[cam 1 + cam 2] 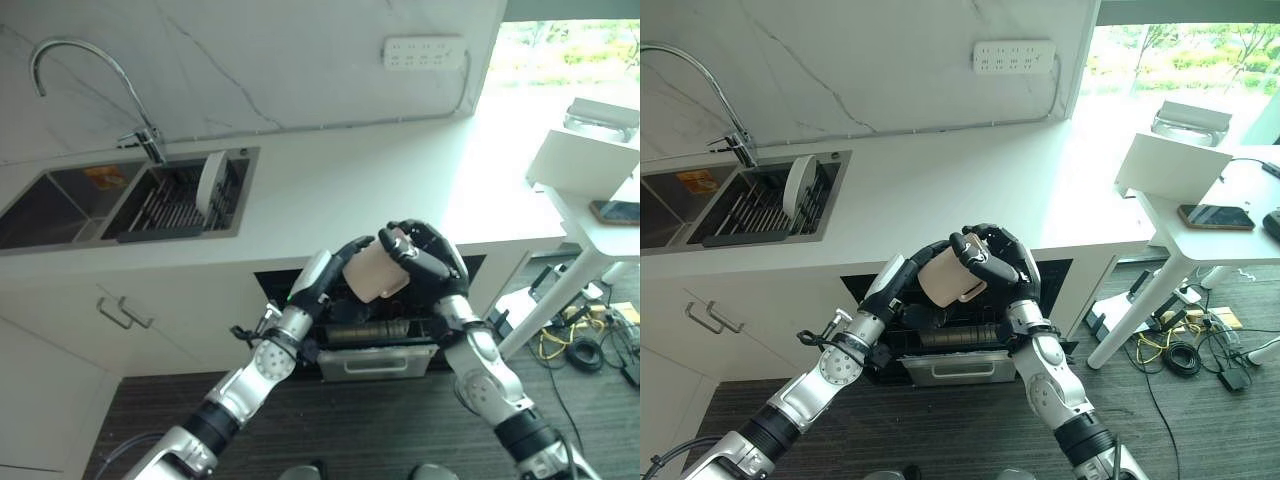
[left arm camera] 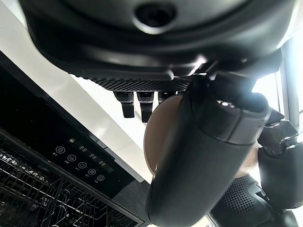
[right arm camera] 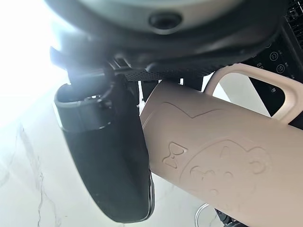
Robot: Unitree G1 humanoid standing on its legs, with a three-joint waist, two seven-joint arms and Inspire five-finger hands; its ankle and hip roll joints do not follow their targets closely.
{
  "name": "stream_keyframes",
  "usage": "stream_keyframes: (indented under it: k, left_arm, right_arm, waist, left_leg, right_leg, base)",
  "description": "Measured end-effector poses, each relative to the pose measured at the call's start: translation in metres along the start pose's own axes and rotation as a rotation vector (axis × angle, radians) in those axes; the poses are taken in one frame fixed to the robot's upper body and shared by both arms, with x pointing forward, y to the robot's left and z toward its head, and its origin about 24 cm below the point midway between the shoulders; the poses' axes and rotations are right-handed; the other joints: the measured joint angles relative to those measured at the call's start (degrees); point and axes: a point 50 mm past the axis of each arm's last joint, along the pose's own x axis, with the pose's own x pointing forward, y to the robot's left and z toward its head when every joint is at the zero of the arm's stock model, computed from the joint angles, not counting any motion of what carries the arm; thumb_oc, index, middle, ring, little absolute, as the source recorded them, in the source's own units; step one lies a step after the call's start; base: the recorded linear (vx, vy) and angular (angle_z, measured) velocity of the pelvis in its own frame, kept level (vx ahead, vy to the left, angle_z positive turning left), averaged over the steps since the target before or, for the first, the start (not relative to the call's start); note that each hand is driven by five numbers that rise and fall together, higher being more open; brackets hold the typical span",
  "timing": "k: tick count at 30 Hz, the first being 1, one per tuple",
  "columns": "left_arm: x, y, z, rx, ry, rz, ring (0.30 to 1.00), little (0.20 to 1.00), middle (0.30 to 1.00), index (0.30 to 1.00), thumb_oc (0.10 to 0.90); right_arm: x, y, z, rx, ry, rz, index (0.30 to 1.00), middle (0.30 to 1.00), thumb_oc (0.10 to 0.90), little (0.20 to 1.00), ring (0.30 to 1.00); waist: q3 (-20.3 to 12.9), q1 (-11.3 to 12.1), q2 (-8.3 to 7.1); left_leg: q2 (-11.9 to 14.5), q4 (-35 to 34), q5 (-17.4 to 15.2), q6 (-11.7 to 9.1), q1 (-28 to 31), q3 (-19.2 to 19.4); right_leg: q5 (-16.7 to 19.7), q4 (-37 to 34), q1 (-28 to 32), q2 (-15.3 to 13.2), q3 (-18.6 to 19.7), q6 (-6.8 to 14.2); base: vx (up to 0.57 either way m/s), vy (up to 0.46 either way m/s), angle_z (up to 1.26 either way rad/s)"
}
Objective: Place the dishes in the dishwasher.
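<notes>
A beige mug (image 1: 375, 272) with a handle and an embossed bear hangs in the air above the open dishwasher (image 1: 378, 352), just in front of the counter's edge. My right hand (image 1: 437, 256) is curled round its upper part from the right; in the right wrist view its thumb (image 3: 109, 156) lies along the mug (image 3: 213, 151). My left hand (image 1: 327, 276) is open at the mug's left, thumb over its top and fingers beneath; the mug's base (image 2: 161, 132) shows between them. A white plate (image 1: 211, 182) stands upright in the sink rack.
The dishwasher's dark wire rack (image 2: 38, 198) lies below its control panel (image 2: 80, 161). A double sink (image 1: 60, 205) with a curved tap (image 1: 90, 70) lies at the counter's left. A white table (image 1: 600, 215) with a phone stands at the right, with cables on the floor beneath it.
</notes>
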Motion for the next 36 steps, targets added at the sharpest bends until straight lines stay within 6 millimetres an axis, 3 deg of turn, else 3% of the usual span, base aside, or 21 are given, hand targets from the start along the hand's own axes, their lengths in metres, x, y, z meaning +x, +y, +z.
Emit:
stream_keyframes:
  k: [7, 16, 27, 36]
  left_arm:
    - [-0.002, 0.000, -0.002, 0.025, 0.003, 0.016, 0.900, 0.900, 0.900, 0.900, 0.800]
    - [-0.039, 0.011, -0.033, 0.025, 0.158, 0.127, 0.900, 0.900, 0.900, 0.900, 0.800]
    - [-0.082, 0.054, -0.062, 0.049, 0.326, 0.466, 0.900, 0.900, 0.900, 0.900, 0.800]
    - [-0.101, 0.041, -0.073, 0.013, 0.398, 0.334, 0.900, 0.900, 0.900, 0.900, 0.800]
  right_arm:
    - [0.000, -0.003, 0.003, 0.025, -0.013, -0.016, 0.300, 0.300, 0.400, 0.300, 0.300]
    - [-0.008, -0.026, 0.018, 0.074, -0.111, -0.109, 0.300, 0.300, 0.400, 0.300, 0.300]
    - [-0.032, -0.055, 0.016, 0.132, -0.129, -0.243, 0.300, 0.300, 0.400, 0.300, 0.300]
    - [-0.031, -0.052, 0.013, 0.149, -0.127, -0.228, 0.300, 0.300, 0.400, 0.300, 0.300]
  waist:
    - [0.03, -0.01, -0.06]
    - [0.39, 0.14, -0.62]
    - [0.43, 1.36, -0.59]
    - [0.66, 1.82, -0.20]
  left_leg:
    - [0.01, -0.11, 0.00, 0.00, 0.05, 0.07]
    - [0.10, -0.34, -0.04, 0.05, 0.27, 0.34]
    - [0.09, -1.09, -0.02, 0.04, 0.83, 0.26]
    - [0.07, -1.14, -0.04, 0.07, 0.80, -0.59]
  right_leg:
    - [0.00, -0.09, 0.00, 0.01, 0.04, 0.01]
    - [-0.03, -0.30, 0.06, 0.09, 0.16, 0.07]
    - [-0.07, -1.01, 0.69, 0.14, -0.10, 0.18]
    - [-0.13, -1.59, 1.49, 0.10, -1.15, 0.25]
  base:
    - [0.00, -0.001, 0.00]
    - [0.01, -0.007, -0.01]
    - [0.00, 0.000, 0.00]
    - [0.03, 0.011, 0.05]
